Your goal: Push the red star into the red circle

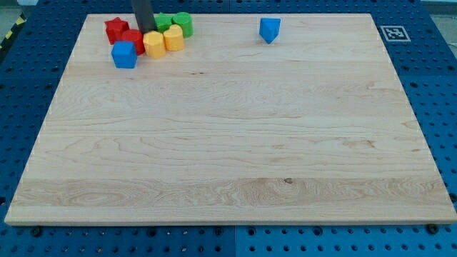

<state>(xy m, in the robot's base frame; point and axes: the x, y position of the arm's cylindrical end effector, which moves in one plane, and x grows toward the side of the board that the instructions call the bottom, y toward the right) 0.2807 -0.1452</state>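
Red star and red circle sit touching at the far left; the rod has no fingers, so its tip, just right of both, should circle left and push gently.

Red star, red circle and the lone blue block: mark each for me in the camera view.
red star [116, 28]: camera view, on its top face.
red circle [133, 38]: camera view, on its visible top, below my tip.
blue block [269, 28]: camera view, on its front face, alone near the view's top.
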